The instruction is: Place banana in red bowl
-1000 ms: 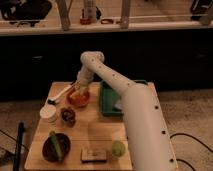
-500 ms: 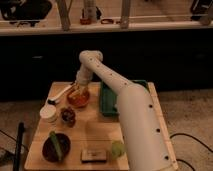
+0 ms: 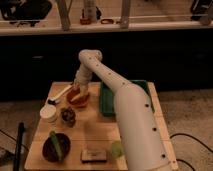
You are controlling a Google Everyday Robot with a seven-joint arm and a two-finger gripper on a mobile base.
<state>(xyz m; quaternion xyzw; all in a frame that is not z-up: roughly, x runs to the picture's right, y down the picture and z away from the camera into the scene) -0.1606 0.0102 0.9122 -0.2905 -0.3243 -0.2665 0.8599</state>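
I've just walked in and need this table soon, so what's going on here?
The robot has stretched its arm across the wooden table. Its gripper is down at the red bowl on the far left side. A bit of yellow in the bowl looks like the banana, but I can't tell if it has been let go. A green tray sits right of the bowl, and a dark bowl stands at the near left corner.
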